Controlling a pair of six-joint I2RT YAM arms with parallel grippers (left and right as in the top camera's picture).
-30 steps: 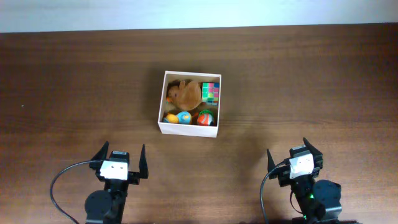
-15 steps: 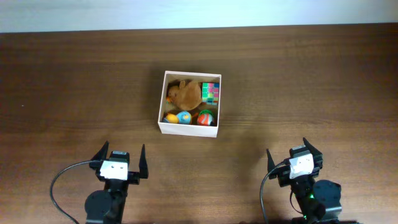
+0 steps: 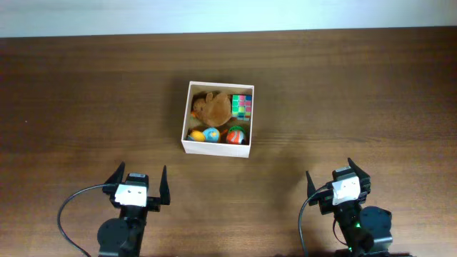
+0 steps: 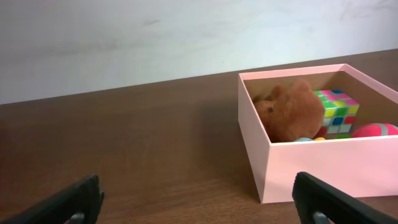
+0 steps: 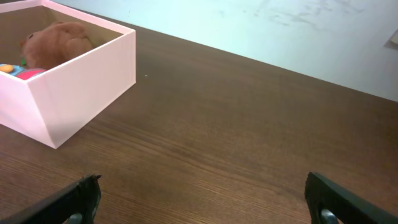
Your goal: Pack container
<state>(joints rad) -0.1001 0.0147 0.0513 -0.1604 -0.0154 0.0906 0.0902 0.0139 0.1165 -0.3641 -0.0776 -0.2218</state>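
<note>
On dark wood-grain bench (image 3: 86, 107), pale wall (image 4: 124, 37) beyond far edge. Mid-bench, container (image 3: 216, 148), open wood all round, well apart from both hands. Near front edge, left hand (image 3: 141, 174) and right hand (image 3: 332, 177), spread wide, gripping nothing. Seen whole from overhead only: three coloured balls (image 3: 212, 134) beside brown plush (image 3: 213, 107) and cube (image 3: 243, 105).

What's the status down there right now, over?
Left gripper and right gripper open, empty, short of the container. Container holds plush toy, puzzle cube, coloured balls. Nothing seen blocking it.

Left claw (image 3: 141, 172), right claw (image 3: 330, 172): both agape.
</note>
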